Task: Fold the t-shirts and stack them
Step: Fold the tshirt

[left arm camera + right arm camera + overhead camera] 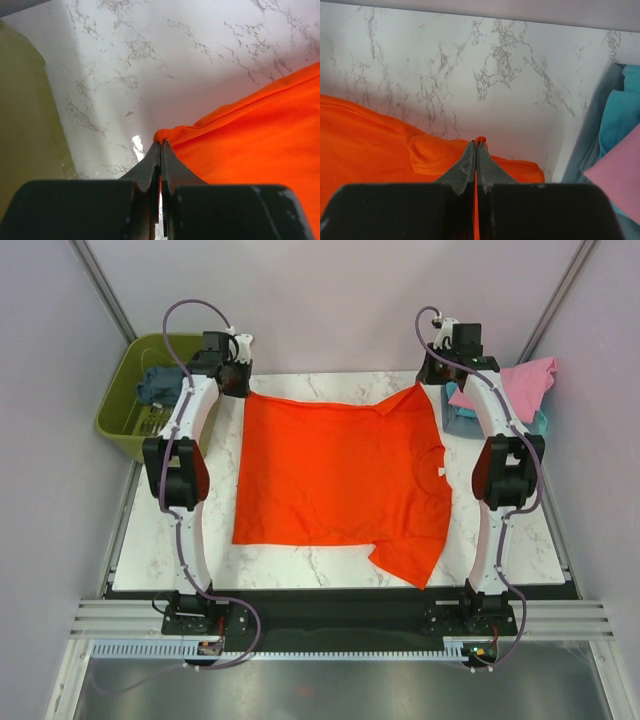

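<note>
Table (300, 565): white marble.
Orange-red t-shirt (340, 480): spread over the table's middle, far edge held up.
Basket (120, 430): placed on the table's far-left corner.
Left gripper (161, 145): clamped on the shirt's corner, table's far-left.
Right gripper (476, 145): clamped on its sleeve, table's far-right.

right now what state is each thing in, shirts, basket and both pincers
orange-red t-shirt: unfolded, spread on the marble table with its far edge held up
left pincer: shut on the shirt's far left corner
right pincer: shut on the shirt's far right sleeve edge
pink t-shirt: lying on top of the teal one, far right
light teal t-shirt: under the pink one
dark slate-blue t-shirt: crumpled in the basket
olive-green basket: upright, on the table's far left corner
</note>
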You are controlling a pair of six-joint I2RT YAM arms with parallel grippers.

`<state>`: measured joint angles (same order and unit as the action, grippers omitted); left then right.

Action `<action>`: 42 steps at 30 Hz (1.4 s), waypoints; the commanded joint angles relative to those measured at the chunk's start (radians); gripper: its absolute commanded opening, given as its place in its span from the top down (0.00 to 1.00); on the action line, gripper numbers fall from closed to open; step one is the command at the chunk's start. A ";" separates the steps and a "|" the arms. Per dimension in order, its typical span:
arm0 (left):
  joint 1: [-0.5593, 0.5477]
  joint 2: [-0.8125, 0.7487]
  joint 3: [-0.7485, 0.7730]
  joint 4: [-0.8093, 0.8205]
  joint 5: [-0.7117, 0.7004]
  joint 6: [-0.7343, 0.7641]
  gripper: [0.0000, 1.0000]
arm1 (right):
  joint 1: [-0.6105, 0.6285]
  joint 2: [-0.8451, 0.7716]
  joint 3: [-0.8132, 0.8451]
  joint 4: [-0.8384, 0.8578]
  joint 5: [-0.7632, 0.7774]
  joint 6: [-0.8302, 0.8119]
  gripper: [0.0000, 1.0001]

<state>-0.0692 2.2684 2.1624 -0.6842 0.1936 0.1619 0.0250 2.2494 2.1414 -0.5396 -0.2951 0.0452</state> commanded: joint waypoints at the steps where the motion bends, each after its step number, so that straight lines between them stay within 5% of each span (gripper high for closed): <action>1: 0.005 -0.102 -0.035 -0.015 0.041 0.024 0.98 | -0.005 -0.120 -0.049 -0.006 -0.044 0.008 1.00; 24: 0.011 -0.429 -0.461 -0.040 0.141 0.079 0.98 | 0.000 -0.576 -0.566 -0.069 -0.079 0.041 1.00; 42: 0.011 -0.558 -0.685 -0.040 0.152 0.087 0.98 | 0.000 -0.815 -0.822 -0.105 -0.098 0.047 1.00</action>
<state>-0.0631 1.7741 1.4963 -0.7284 0.3237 0.2127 0.0242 1.4872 1.3464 -0.6453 -0.3698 0.0822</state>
